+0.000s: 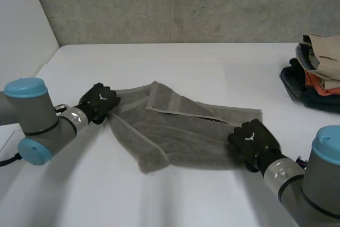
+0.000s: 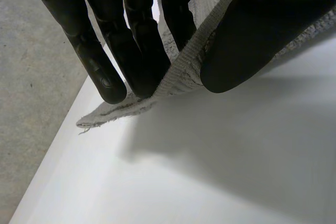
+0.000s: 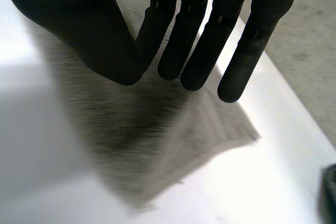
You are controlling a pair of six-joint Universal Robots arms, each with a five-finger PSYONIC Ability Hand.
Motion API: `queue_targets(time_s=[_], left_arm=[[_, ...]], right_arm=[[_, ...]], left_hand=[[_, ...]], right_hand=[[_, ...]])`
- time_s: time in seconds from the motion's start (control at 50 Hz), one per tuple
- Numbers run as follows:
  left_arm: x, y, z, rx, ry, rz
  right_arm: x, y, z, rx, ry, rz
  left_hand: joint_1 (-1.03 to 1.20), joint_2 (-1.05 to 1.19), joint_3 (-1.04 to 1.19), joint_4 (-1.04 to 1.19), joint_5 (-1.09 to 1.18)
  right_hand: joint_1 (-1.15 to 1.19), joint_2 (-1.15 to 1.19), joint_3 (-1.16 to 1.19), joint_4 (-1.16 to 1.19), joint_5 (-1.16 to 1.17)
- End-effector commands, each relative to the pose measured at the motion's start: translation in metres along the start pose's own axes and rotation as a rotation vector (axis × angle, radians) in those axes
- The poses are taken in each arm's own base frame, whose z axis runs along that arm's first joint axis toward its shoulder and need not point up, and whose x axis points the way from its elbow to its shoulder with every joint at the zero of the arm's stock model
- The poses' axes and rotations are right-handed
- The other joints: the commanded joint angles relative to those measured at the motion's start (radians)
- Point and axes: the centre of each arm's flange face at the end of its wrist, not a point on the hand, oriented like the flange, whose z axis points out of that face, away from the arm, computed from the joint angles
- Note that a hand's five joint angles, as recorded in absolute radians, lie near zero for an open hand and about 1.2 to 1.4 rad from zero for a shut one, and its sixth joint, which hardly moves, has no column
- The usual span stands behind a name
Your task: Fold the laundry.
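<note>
A grey towel (image 1: 180, 131) lies rumpled on the white table (image 1: 186, 62), with one part folded over along its far side. My left hand (image 1: 99, 101) is at the towel's left corner. In the left wrist view its fingers (image 2: 100, 61) and thumb pinch the towel's hemmed edge (image 2: 121, 109), lifting it slightly off the table. My right hand (image 1: 254, 139) is on the towel's near right corner. In the right wrist view its thumb (image 3: 94, 30) meets its fingers with the towel (image 3: 199, 129) running up between them, and the corner spreads out under the fingertips.
A pile of folded clothes (image 1: 317, 70) in tan, orange and dark colours sits at the table's far right. The table's left edge (image 1: 45, 65) is close to my left hand. A concrete wall runs behind the table.
</note>
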Motion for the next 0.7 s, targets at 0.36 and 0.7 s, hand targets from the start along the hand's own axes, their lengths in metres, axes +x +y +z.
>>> queue_targets(time_s=[0.36, 0.7], left_arm=[[-0.028, -0.118, -0.103, 0.21, -0.164, -0.122], [-0.032, -0.118, -0.098, 0.23, -0.189, -0.116]], right_arm=[[0.072, -0.067, 0.047, 0.042, 0.162, -0.052], [0.002, -0.02, -0.002, 0.0, -0.097, 0.239]], left_hand=[[0.238, 0.203, 0.213, 0.2, 0.238], [0.238, 0.203, 0.213, 0.2, 0.238]], right_hand=[[-0.66, -0.694, -0.701, -0.706, -0.688], [-0.738, -0.771, -0.778, -0.783, -0.765]])
